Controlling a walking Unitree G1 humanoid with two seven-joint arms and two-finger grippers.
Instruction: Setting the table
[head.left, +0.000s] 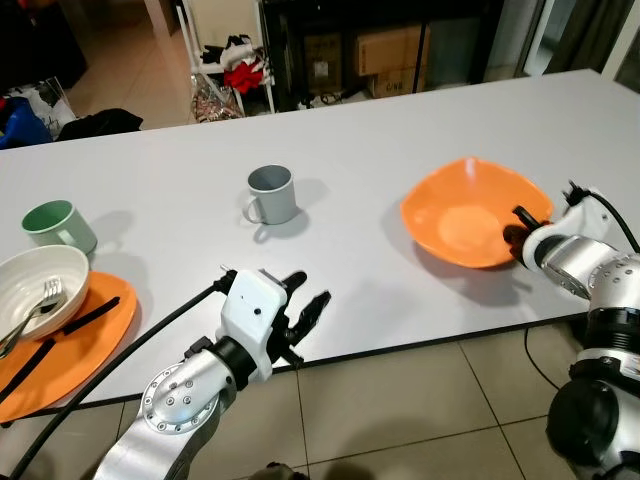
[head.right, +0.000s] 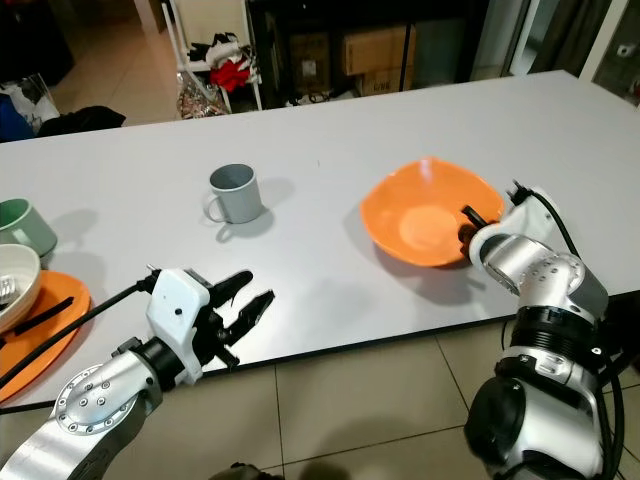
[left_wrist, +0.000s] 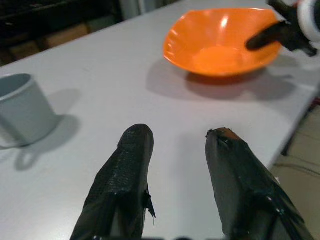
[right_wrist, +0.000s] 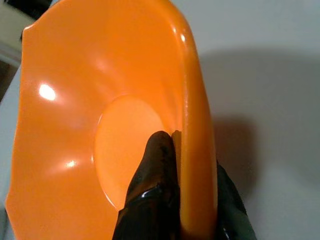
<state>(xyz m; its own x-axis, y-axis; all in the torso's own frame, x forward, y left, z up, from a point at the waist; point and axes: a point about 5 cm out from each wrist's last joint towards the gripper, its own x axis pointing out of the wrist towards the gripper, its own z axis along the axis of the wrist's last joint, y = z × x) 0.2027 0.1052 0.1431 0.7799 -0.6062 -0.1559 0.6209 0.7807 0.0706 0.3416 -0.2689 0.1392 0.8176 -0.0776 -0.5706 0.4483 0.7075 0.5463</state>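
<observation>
On the right, right tool (head.left: 519, 236): clamped on orange bowl (head.left: 470, 215) rim, near worktop (head.left: 400, 130) edge.
Left tool (head.left: 310, 312): fingers apart, idle.
Risk: thin rim grip may slip, bowl tipping.

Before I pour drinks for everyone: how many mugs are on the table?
2. A grey mug stands near the table's middle; a green mug stands at the robot's far left, behind the white bowl. More may lie outside the frame.

The left gripper (head.left: 308, 312) is held low and forward, its fingers (left_wrist: 125, 175) spread apart. The right gripper (right_wrist: 182, 187) is clamped shut — one finger (right_wrist: 155, 170) seen clearly, the other apparently opposite it.
</observation>
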